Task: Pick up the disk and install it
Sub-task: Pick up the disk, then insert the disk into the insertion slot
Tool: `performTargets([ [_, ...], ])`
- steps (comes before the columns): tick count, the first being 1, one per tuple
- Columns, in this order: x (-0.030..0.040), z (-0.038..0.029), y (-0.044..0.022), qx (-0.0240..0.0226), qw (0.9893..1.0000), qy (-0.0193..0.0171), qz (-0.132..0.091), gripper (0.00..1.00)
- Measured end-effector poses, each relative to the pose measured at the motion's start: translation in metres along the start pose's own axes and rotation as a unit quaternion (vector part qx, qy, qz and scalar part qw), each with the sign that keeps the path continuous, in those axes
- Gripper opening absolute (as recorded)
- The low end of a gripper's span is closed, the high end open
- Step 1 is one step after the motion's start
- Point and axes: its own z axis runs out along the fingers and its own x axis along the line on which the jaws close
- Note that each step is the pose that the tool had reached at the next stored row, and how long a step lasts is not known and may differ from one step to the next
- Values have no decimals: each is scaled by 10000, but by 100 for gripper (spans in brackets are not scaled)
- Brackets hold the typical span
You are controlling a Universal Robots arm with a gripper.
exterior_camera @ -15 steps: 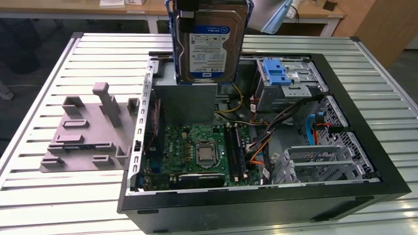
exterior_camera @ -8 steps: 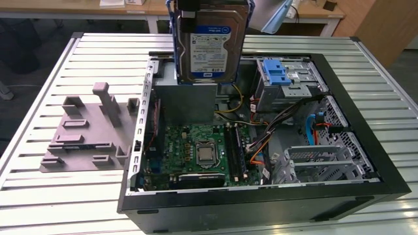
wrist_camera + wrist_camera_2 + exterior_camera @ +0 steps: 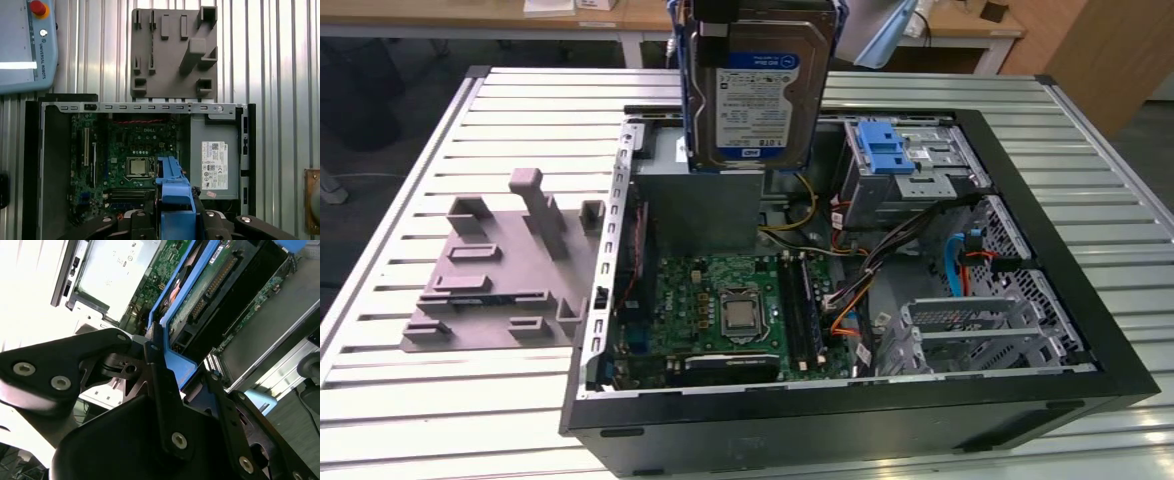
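Note:
The disk (image 3: 758, 90), a silver-grey drive with a white-and-blue label in a blue carrier bracket, hangs upright in the air above the back of the open computer case (image 3: 854, 400). In the second wrist view my gripper (image 3: 180, 365) is shut on the blue bracket (image 3: 175, 367), with black fingers (image 3: 155, 370) on either side. The disk's circuit board side (image 3: 210, 285) faces that camera. In the first wrist view the blue bracket (image 3: 175, 192) sticks out between the fingers, over the motherboard (image 3: 130, 165).
A metal drive cage with a blue latch (image 3: 894, 150) sits at the case's back right in the exterior view. The grey power-supply box (image 3: 700, 200) stands below the disk. A grey fixture block (image 3: 500, 270) lies on the slatted table (image 3: 400, 400). A pendant (image 3: 25, 45) lies beside the case.

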Motion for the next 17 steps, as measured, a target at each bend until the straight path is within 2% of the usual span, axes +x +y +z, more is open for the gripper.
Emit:
performTargets([
  [7,46,-1,-183,0,10000,1,-1,36],
  [17,51,1,-195,0,10000,1,0,36],
])
